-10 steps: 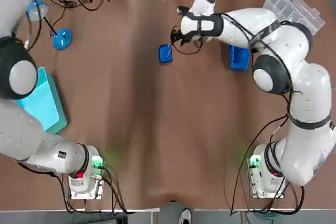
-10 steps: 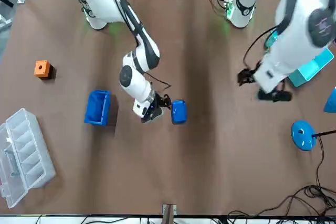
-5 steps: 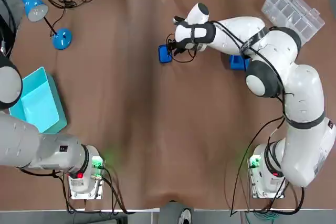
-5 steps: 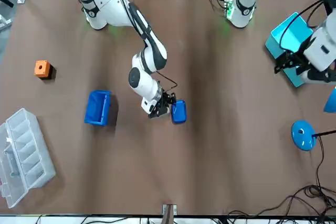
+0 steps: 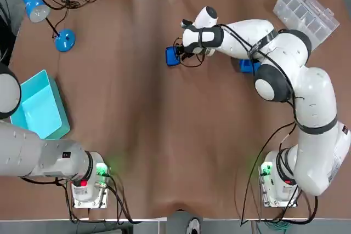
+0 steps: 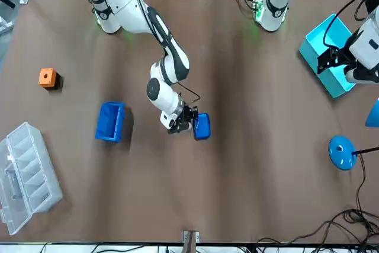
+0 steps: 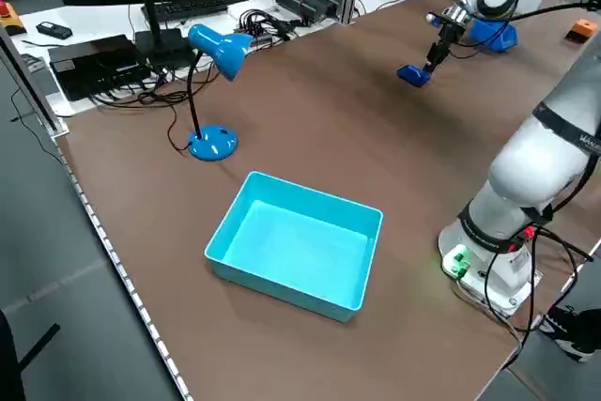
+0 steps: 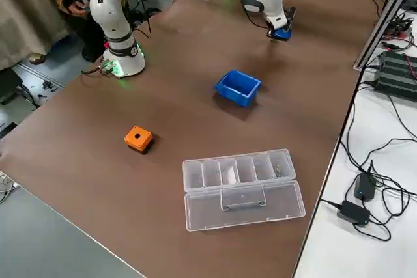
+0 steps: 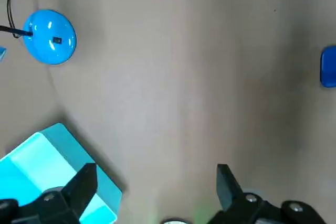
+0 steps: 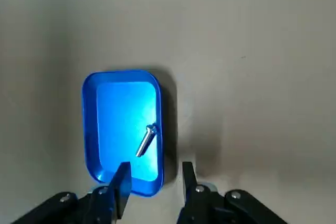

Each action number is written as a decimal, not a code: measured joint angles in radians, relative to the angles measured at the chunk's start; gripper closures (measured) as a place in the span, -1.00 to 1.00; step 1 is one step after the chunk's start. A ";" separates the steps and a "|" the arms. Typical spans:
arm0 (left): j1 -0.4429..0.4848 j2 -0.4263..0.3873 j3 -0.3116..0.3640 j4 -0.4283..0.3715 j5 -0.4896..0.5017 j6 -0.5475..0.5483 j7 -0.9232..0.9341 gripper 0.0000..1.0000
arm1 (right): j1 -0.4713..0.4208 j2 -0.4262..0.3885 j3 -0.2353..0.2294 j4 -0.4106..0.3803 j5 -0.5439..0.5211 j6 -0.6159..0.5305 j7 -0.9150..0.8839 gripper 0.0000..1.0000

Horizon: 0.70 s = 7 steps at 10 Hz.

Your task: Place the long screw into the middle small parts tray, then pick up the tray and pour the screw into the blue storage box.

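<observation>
Brown table [image 5: 164, 135], two arms. Right arm reaches far across to the middle of the far side; left arm idle over its own left side, left gripper [image 9: 153, 174] spread wide, nothing in it, hanging above the table beside the teal bin [image 7: 296, 251]. Other stuff: clear compartment case [image 8: 241, 187] and orange cube [image 8: 137, 137] out on the robot's right, desk lamp [image 7: 212, 91] at the far left, none involved. Blue storage box [image 6: 111, 121] sits on the table to the robot's right of the tray, apart from it, looks empty. Small blue tray [image 10: 113, 114] lies flat on the table, long screw [image 10: 146, 140] inside it, lying at a slant near the rim on the gripper's side. So the placing part reads as done; step in hand is picking up the tray. Right gripper [image 10: 156, 166] is low at one short end of the tray, fingers parted with a gap, one finger over the tray floor, the other outside the rim, so the rim near a corner sits between them, not pinched yet as far as I can see. Next move, my call: close on that rim, lift keeping the tray level so the screw doesn't slide out, carry over the box, then tilt. A thin rim held near a corner may twist the tray.
</observation>
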 joint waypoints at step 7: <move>0.004 -0.034 -0.002 -0.029 -0.007 0.000 0.000 -1.00 | 0.006 0.032 0.000 0.031 0.004 0.000 0.034 0.33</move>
